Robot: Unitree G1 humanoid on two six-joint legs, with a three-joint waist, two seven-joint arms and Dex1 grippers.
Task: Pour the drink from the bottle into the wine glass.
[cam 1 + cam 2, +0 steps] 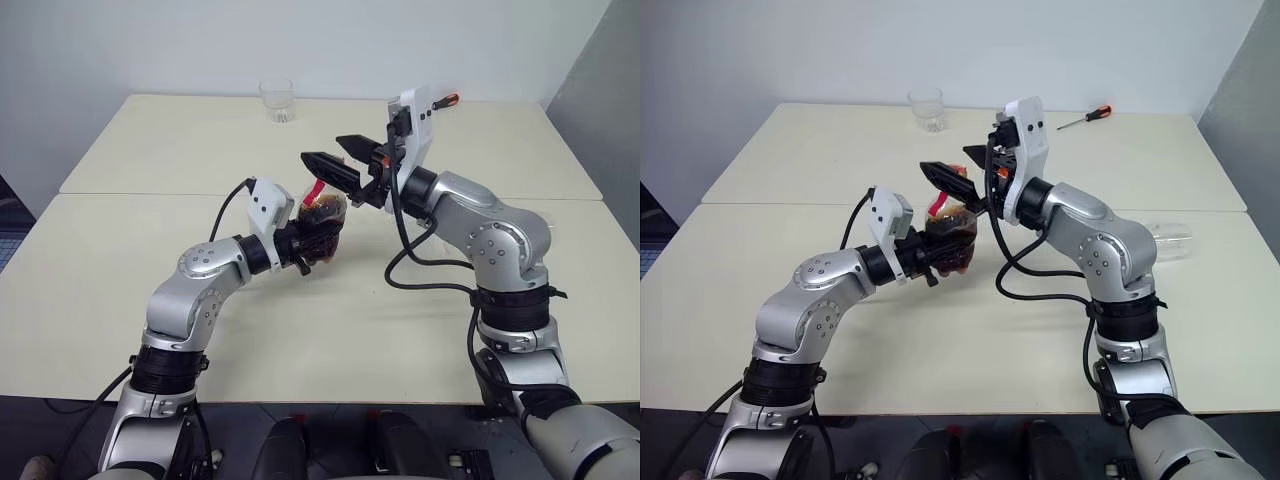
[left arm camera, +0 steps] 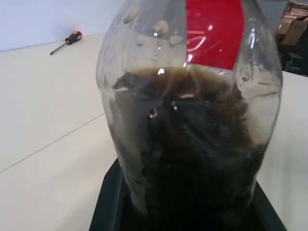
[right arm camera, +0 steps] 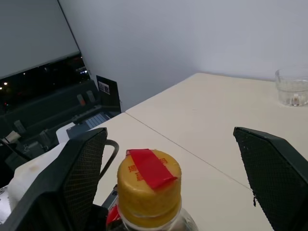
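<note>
left gripper (image 1: 940, 258) clamps bottle (image 1: 952, 238); cap between spread right gripper (image 1: 958, 172) fingers.

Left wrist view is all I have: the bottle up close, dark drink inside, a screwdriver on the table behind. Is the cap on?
Observer: Yes. A yellow cap with a strip of red tape across it sits on the bottle.
Operator: Where's the right gripper?
Observer: The right gripper is open, with one finger on each side of the cap and a gap showing on both sides.
Operator: Any glass around?
Observer: A short clear tumbler stands upright near the far edge of the table.
</note>
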